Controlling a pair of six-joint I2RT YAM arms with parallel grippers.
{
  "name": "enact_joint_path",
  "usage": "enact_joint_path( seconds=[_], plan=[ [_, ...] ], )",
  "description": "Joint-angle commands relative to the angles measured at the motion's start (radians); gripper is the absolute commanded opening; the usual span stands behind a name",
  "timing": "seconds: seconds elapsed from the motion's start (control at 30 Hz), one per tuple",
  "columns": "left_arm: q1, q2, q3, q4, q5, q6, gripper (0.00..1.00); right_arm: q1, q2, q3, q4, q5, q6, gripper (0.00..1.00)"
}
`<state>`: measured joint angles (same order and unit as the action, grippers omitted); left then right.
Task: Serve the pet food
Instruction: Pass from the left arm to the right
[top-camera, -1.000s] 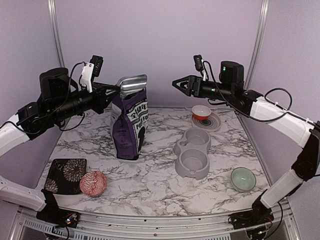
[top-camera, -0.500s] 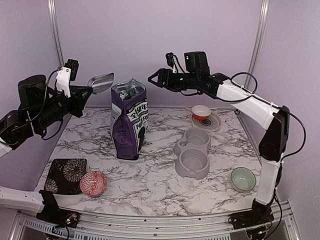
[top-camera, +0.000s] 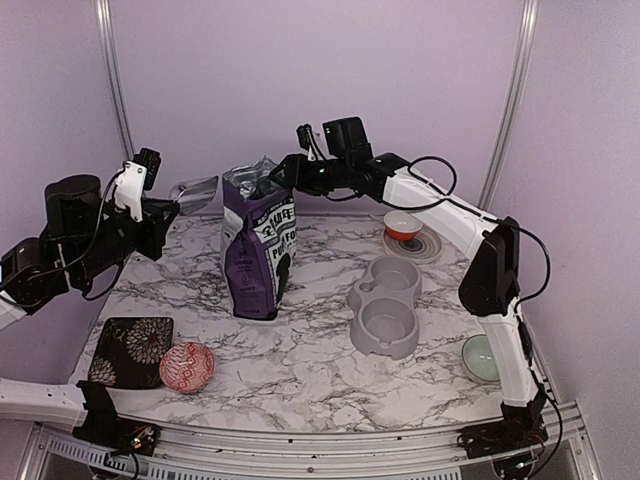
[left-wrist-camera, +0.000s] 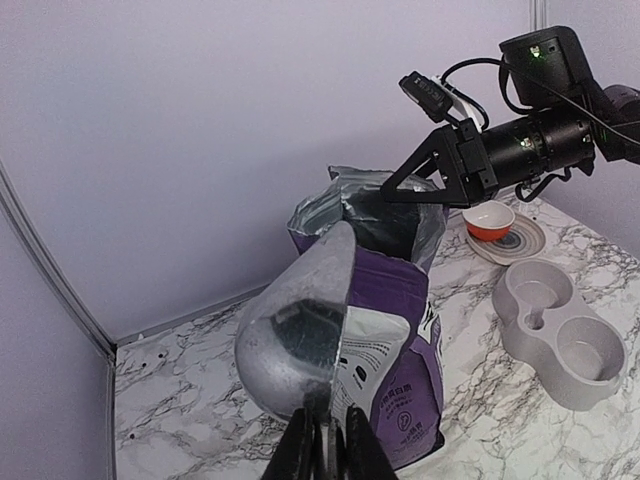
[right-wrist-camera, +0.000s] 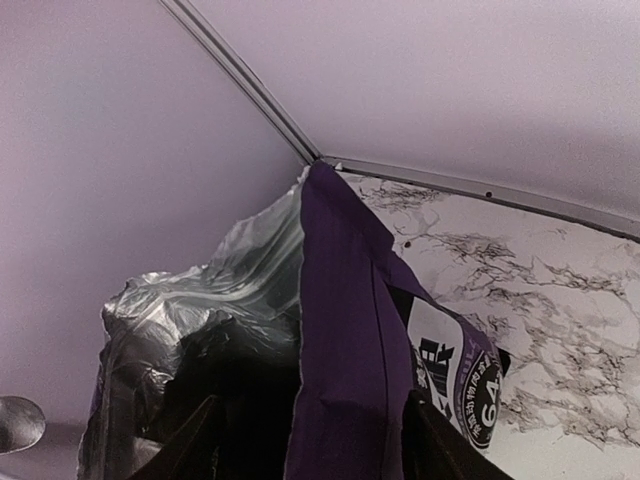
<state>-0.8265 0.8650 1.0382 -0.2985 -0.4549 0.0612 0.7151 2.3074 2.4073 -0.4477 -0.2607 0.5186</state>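
The pet food cannot be made out as distinct pellets in any view. The purple puppy-food bag (top-camera: 258, 250) stands upright on the bench (top-camera: 320, 360), open at the top with its silver lining spread. The right wrist view looks into that mouth, where only a dark hollow (right-wrist-camera: 215, 370) shows, too shadowed to tell kibble or fill level. In the left wrist view a small dark patch (left-wrist-camera: 300, 325) lies in the bowl of the metal scoop (left-wrist-camera: 270, 365), raised beside the bag's top and apart from it. Whether that patch is kibble or a reflection cannot be told.
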Motion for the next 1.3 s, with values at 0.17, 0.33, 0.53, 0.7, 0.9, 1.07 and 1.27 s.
enact_joint_path(
  seconds=[0.17,0.33,0.53,0.7,0.9,1.07,1.27],
  plan=[
    [0.003,-0.013,-0.021,0.005,-0.007,0.006,0.00,0.007,0.005,0.027,-0.079,0.043,-0.026,0.48],
    [0.004,-0.012,-0.022,0.006,-0.005,0.003,0.00,0.007,-0.021,-0.004,-0.066,0.045,-0.048,0.36],
    [0.004,-0.012,-0.013,0.018,0.031,-0.011,0.00,0.007,-0.066,-0.064,-0.031,0.026,-0.088,0.42],
    [0.003,-0.001,0.023,0.012,0.121,-0.009,0.00,-0.001,-0.134,-0.104,-0.007,0.015,-0.173,0.58],
    [0.003,0.037,0.110,-0.043,0.281,0.003,0.00,-0.035,-0.347,-0.343,0.088,0.005,-0.321,0.69],
    [0.003,0.088,0.174,-0.079,0.413,0.012,0.00,-0.058,-0.549,-0.586,0.148,-0.061,-0.473,0.71],
    [-0.013,0.237,0.302,-0.189,0.603,0.051,0.00,-0.057,-0.773,-0.804,0.082,-0.232,-0.737,0.72]
  ],
)
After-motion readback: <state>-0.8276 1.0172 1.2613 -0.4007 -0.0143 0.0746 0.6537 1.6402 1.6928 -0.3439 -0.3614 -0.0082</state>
